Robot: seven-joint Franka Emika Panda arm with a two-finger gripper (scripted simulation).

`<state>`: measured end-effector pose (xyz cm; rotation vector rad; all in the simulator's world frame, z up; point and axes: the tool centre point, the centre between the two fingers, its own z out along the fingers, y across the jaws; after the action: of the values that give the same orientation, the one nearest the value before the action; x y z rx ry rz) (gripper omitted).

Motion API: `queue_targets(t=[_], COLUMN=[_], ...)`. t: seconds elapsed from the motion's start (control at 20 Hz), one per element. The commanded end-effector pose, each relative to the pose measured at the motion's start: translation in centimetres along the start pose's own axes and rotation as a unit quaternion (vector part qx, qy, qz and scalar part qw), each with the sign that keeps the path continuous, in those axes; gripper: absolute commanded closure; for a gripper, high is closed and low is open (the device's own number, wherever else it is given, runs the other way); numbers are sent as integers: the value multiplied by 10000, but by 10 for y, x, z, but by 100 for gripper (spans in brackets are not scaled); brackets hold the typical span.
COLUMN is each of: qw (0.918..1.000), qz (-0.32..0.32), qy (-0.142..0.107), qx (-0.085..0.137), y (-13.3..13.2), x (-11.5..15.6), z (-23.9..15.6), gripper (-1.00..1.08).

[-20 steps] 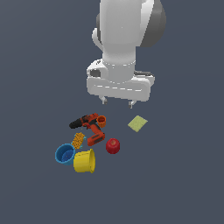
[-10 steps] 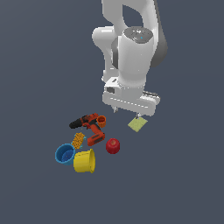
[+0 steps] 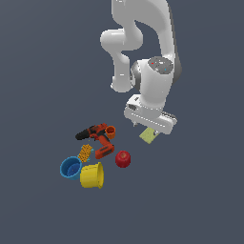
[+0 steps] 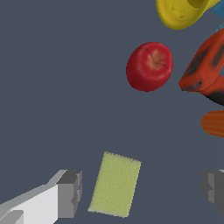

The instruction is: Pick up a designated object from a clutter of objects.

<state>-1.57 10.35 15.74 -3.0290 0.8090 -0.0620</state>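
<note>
Exterior view: the gripper (image 3: 148, 125) is poised over the yellow-green pad (image 3: 148, 135), which lies apart from the drill (image 3: 96, 139), cups and apple (image 3: 123, 158).

Wrist view: jaws are spread wide and empty, the pad (image 4: 115, 183) lying between the fingers (image 4: 70, 194). The approach is judged underway; a straight descent and closure are called for.

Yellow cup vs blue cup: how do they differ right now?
Colour: the yellow cup is bright yellow, the blue cup blue. Pose: the yellow cup lies tipped on its side, while the blue cup stands with its mouth up. Size: the yellow cup looks larger. Both sit side by side at the edge of the clutter, away from the gripper.
</note>
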Motion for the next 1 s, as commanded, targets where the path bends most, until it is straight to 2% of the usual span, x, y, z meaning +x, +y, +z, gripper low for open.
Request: queue_targets(t=[0.0,0.5,0.95], qw=[9998,9963,9934], qz=[192,849,1135], qy=[-23,-119,-168], qx=[-16,-73,-97], y=[-4,-13,-15], x=[-13,-63,-87], z=[16,71,92], gripper=[-92,-92,-92])
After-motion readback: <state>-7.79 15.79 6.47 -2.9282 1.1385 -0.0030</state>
